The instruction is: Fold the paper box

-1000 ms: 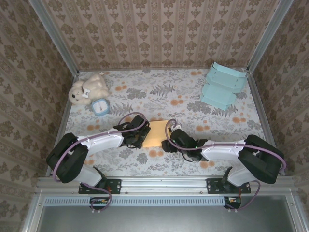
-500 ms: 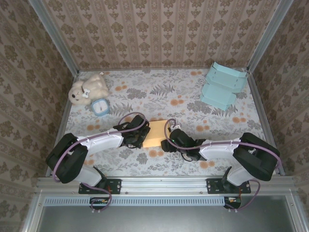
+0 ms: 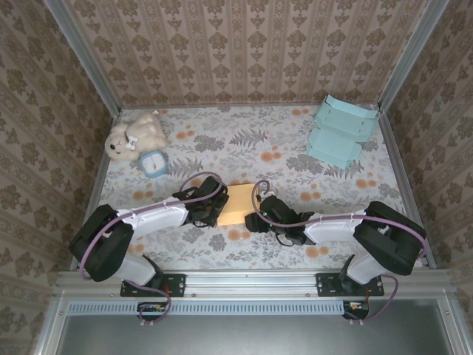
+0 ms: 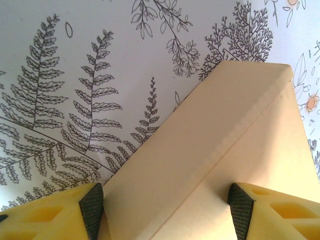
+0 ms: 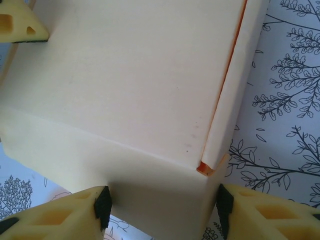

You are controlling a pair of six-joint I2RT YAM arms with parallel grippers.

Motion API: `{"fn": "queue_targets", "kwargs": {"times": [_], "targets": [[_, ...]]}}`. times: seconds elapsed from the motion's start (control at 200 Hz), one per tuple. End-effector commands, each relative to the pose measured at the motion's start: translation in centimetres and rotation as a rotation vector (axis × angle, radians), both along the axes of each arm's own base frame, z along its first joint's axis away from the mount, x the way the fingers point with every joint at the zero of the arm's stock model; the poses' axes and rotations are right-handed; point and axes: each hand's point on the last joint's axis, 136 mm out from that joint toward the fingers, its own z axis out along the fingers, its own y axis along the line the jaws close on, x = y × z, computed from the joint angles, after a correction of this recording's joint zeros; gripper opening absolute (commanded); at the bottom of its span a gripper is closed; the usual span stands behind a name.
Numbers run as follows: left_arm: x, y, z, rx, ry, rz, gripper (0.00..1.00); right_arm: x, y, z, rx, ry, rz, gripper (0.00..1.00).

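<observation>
The paper box [image 3: 239,203] is tan and lies on the floral tablecloth between my two grippers. My left gripper [image 3: 215,210] is at its left side, my right gripper [image 3: 259,215] at its right side. In the left wrist view the paper box [image 4: 200,165] slopes between the open jaws of the left gripper [image 4: 165,212], with a creased flap edge running up it. In the right wrist view a near corner of the paper box [image 5: 130,75] sits between the open jaws of the right gripper [image 5: 164,207]. An orange inner edge shows at a flap seam.
A cream teddy bear [image 3: 135,137] and a small blue-and-white object [image 3: 154,163] lie at the back left. Pale blue folded boxes [image 3: 341,132] stand at the back right. Patterned walls enclose three sides, and a metal rail [image 3: 244,281] runs along the near edge.
The right gripper has edged left, closer against the box, and the box looks a little narrower from above. The left arm has hardly moved.
</observation>
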Motion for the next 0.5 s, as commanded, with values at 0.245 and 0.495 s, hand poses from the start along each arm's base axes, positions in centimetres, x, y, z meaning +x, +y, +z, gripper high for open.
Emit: {"fn": "queue_targets", "kwargs": {"times": [0.245, 0.495], "targets": [[-2.8, 3.0, -2.9, 0.107, 0.124, 0.034, 0.67, -0.8, 1.3, 2.0, 0.089, -0.001, 0.046, 0.56], [-2.7, 3.1, -3.0, 0.11, 0.124, 0.041, 0.67, -1.3, 1.7, 2.9, 0.125, 0.0, 0.068, 0.56]]}}
